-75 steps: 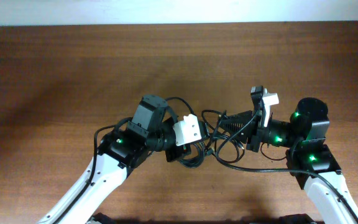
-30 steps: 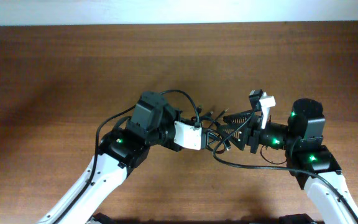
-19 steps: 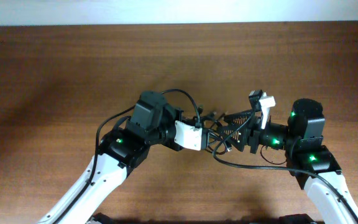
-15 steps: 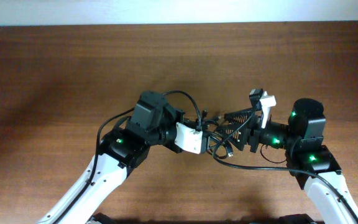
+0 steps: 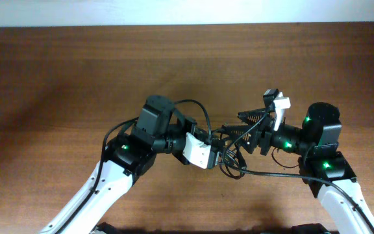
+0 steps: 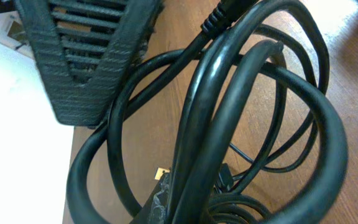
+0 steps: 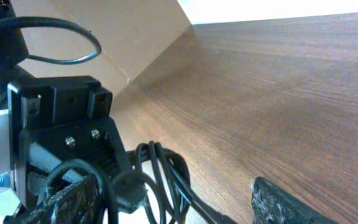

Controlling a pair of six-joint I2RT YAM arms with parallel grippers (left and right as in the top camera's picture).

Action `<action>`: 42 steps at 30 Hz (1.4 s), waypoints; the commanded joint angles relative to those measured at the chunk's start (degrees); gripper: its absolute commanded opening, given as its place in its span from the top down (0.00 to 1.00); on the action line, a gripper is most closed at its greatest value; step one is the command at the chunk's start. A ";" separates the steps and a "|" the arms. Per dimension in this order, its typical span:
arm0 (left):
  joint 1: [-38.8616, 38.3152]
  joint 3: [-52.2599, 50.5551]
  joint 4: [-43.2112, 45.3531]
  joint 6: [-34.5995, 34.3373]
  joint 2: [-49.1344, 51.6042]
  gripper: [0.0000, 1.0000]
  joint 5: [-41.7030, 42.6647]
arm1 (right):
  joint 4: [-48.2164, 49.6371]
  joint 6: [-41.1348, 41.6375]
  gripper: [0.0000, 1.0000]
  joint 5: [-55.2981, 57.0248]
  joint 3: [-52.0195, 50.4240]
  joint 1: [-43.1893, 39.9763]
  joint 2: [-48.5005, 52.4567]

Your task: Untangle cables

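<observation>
1. Right tool is spread open. We see its fingers well apart, with the black cables looping between them.
2. Left tool is buried in the same bundle; it is closed.
3. The cables are tangled between both tools over the middle of the desk, with one strand trailing toward the right arm.
</observation>
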 commanded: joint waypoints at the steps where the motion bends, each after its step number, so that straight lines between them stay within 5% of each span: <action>1: -0.13 0.87 -0.13 0.94 0.20 1.00 2.64 | 0.50 1.44 0.23 -0.35 0.83 -0.22 0.13; 42: -3.43 0.90 8.76 0.90 3.08 1.00 4.96 | 0.20 1.25 0.26 -7.50 0.81 -0.07 2.01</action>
